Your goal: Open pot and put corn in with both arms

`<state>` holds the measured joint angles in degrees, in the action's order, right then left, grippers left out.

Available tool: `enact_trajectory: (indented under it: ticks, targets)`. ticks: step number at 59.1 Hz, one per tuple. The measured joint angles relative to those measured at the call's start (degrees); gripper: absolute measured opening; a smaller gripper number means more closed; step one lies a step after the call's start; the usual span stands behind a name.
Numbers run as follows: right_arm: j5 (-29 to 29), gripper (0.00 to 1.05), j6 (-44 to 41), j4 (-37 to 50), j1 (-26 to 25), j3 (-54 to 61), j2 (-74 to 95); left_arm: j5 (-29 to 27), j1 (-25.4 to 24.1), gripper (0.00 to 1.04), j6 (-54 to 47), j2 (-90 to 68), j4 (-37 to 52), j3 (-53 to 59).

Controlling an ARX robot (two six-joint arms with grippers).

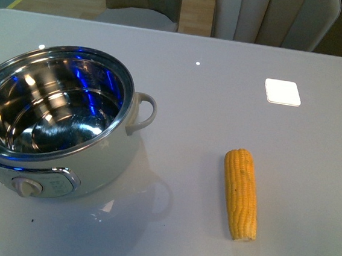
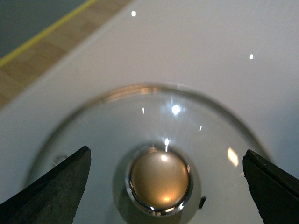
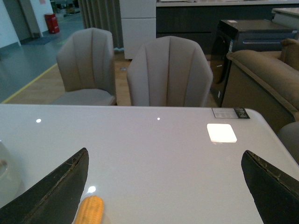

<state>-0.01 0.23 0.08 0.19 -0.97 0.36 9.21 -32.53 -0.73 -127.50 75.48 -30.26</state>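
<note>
White table [image 1: 222,96], chairs [image 3: 168,70] behind. Pot [image 1: 110,158] sits left in front view, open, ready for food. Corn [image 1: 241,192] lies lower right. My left tool [image 2: 166,154] wide over lid [image 2: 107,126], holding nothing. Right tool [image 3: 164,154] wide, near corn, likely to grab.
</note>
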Motion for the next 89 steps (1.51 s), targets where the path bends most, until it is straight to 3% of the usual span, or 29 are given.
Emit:
enact_trajectory:
  ticks: [24, 34, 45, 59, 61, 66, 70, 75, 86, 89]
  targets:
    - [0.1, 0.96, 0.0, 0.0, 0.0, 0.0, -0.1, 6.3, -1.7, 0.98, 5.5, 43.4, -23.8, 8.2]
    - [0.1, 0.96, 0.0, 0.0, 0.0, 0.0, -0.1, 8.6, 0.7, 0.98, 7.6, 64.5, -37.2, 12.6]
    - [0.1, 0.96, 0.0, 0.0, 0.0, 0.0, -0.1, 7.4, 4.0, 0.98, 10.1, 84.4, -52.3, 16.0]
    - [0.1, 0.96, 0.0, 0.0, 0.0, 0.0, -0.1, 6.8, 7.3, 0.97, 10.3, 92.4, -60.0, 18.4]
    - [0.2, 0.96, 0.0, 0.0, 0.0, 0.0, -0.1, 10.8, 7.1, 0.91, 8.4, 92.4, -55.9, 19.7]
    - [0.1, 0.96, 0.0, 0.0, 0.0, 0.0, -0.1, 13.0, 8.9, 0.77, 4.5, 94.4, -51.5, 22.3]
    - [0.1, 0.96, 0.0, 0.0, 0.0, 0.0, -0.1, 11.0, 11.6, 0.64, 2.9, 97.1, -52.3, 23.7]
    - [0.1, 0.96, 0.0, 0.0, 0.0, 0.0, -0.1, 6.2, 16.3, 0.4, 1.8, 101.7, -54.9, 25.4]
    - [0.1, 0.96, 0.0, 0.0, 0.0, 0.0, -0.1, 1.3, 21.4, 0.07, 1.5, 106.7, -58.3, 27.0]
    - [0.1, 0.96, 0.0, 0.0, 0.0, 0.0, -0.1, 0.3, 22.5, 0.03, 1.5, 107.9, -59.1, 27.3]
